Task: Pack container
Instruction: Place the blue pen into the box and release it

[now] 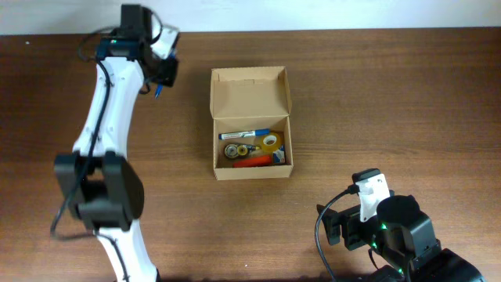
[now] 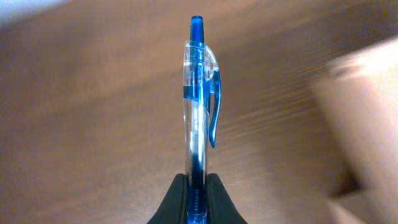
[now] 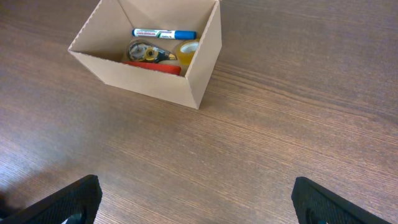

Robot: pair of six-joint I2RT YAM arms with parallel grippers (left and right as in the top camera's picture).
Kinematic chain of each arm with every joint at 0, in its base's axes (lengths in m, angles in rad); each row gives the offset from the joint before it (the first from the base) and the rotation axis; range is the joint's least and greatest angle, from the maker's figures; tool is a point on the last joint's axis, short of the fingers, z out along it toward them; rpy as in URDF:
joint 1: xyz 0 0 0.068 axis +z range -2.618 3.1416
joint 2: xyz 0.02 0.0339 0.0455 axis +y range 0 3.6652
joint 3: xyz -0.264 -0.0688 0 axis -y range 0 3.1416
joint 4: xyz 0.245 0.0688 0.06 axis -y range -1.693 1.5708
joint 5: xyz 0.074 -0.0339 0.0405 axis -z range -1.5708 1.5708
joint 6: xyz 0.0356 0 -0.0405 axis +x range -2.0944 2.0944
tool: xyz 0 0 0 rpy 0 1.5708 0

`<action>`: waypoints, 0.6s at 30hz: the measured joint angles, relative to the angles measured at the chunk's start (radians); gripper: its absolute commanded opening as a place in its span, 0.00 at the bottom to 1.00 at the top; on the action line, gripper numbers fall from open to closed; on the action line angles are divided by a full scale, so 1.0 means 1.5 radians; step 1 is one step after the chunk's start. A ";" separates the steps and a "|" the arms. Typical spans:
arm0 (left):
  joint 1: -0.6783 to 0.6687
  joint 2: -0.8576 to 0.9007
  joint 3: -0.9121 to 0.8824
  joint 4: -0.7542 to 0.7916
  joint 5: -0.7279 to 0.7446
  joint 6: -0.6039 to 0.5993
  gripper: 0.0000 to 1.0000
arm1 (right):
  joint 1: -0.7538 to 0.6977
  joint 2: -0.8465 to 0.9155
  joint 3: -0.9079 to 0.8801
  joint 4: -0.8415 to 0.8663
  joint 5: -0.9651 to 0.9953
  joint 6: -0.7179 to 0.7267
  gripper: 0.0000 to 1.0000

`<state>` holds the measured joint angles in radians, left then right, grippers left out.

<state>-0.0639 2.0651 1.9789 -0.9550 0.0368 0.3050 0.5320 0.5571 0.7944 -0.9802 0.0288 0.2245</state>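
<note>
Blue pen (image 2: pixel 198 93) (barely seen overhead) sits clamped in left hand (image 2: pixel 198 182).

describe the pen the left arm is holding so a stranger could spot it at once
Start at the open cardboard box mid-table, then go left to the left gripper. The pen is clamped in it: clear barrel, blue clip and plunger, unlike the white-bodied marker lying inside the box.

One container (image 1: pixel 249 86), one blue click pen (image 2: pixel 198 124), one blue-capped marker (image 1: pixel 244 134), one yellowish tape roll (image 1: pixel 271 141), one round tape dispenser (image 1: pixel 236 150), one red item (image 1: pixel 258 160), kind unclear.
</note>
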 measured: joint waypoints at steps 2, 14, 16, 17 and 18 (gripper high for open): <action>-0.043 -0.058 0.006 -0.008 0.008 0.036 0.02 | 0.000 0.000 0.000 0.000 0.000 0.000 0.99; -0.175 -0.145 -0.024 -0.134 0.051 0.153 0.02 | 0.000 0.000 0.000 0.000 0.000 0.000 0.99; -0.175 -0.145 -0.067 -0.130 0.063 0.154 0.02 | 0.000 0.000 0.000 0.000 0.000 0.000 0.99; -0.175 -0.144 -0.082 -0.128 0.067 0.154 0.02 | 0.000 0.000 0.000 0.000 0.000 0.000 0.99; -0.176 -0.143 -0.109 -0.114 0.074 0.157 0.02 | 0.000 0.000 0.000 0.000 0.000 0.000 0.99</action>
<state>-0.3275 1.8500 1.8149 -1.1267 0.1474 0.5400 0.5320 0.5571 0.7944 -0.9806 0.0284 0.2245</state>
